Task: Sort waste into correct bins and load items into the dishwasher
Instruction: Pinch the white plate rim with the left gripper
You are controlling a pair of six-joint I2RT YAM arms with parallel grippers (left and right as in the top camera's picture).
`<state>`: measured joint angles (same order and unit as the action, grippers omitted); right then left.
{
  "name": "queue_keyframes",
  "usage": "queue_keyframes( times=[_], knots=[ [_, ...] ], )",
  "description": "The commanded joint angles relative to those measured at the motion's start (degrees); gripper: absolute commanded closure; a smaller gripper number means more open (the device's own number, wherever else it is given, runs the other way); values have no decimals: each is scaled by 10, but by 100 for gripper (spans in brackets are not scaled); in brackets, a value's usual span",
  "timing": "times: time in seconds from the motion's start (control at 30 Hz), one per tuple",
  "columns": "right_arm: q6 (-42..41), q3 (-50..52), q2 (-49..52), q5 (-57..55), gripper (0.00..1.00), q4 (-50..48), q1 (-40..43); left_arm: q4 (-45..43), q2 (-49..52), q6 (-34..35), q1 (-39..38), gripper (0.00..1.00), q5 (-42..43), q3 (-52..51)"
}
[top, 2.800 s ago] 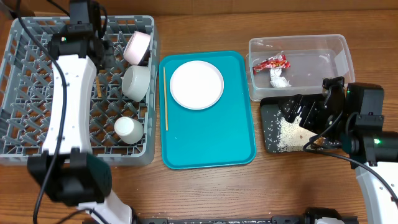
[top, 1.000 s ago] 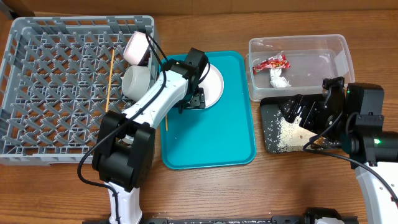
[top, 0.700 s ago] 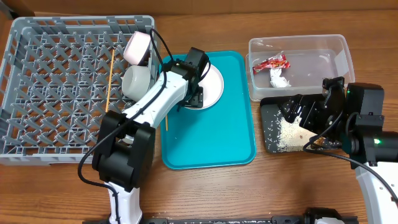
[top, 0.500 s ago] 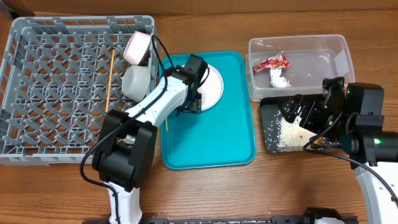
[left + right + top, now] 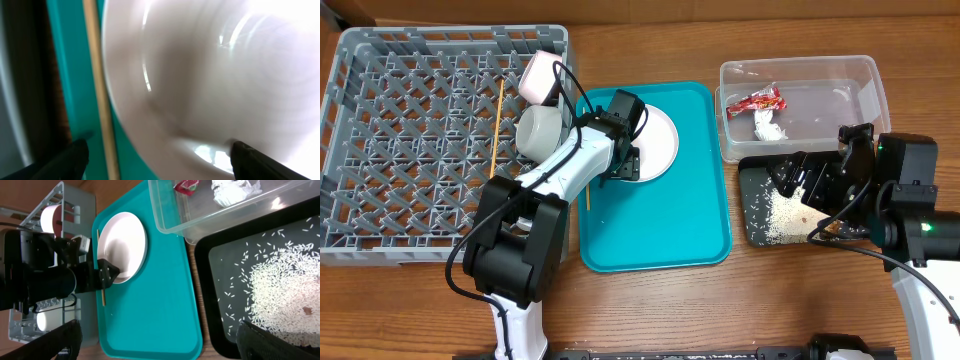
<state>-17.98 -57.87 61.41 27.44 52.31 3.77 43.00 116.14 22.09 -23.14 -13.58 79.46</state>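
Your left claw point(image 5: 627, 163) has swung over from the rack point(image 5: 380, 150) and now hangs wide open, the white plate point(image 5: 662, 140) rim between its tips, so gripping looks next.

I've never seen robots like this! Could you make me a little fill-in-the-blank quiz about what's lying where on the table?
1. The white plate lies on the ___ serving tray.
2. The red snack wrapper lies in the ___ plastic tub.
3. The loose rice lies in the ___ tray.
4. A thin wooden ___ lies in the grey dish rack.
Missing words: teal; clear; black; chopstick.
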Motion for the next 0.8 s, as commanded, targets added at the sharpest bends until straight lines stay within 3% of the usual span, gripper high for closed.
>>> queue_keyframes(
  times=[0.0, 0.77],
  knots=[
    [2, -11, -5, -4, 0, -3, 3, -7, 5, 8, 1, 9, 31, -16],
    [2, -11, -5, -4, 0, -3, 3, -112, 5, 5, -9, 7, 92, -15]
  ],
)
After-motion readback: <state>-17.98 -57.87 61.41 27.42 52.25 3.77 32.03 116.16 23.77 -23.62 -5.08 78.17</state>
